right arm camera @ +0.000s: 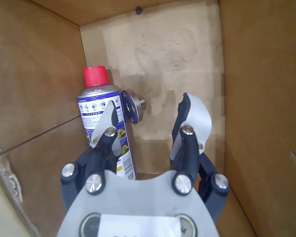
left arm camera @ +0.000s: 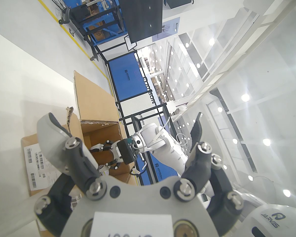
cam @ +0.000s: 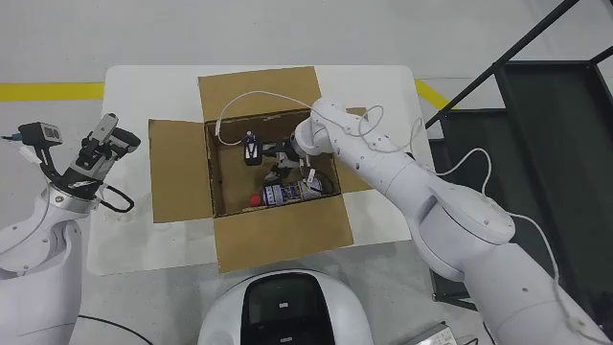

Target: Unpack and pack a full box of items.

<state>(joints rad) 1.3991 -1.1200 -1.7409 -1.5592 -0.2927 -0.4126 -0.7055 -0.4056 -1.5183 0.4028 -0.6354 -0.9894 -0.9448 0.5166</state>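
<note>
Inside the open cardboard box, a red-capped spray can lies at 6 o'clock, cap toward 9, with a metal flange just beside it. The right gripper hangs over them, fingers spread and holding nothing. At 9 o'clock off the table, the left gripper is likewise spread.
</note>
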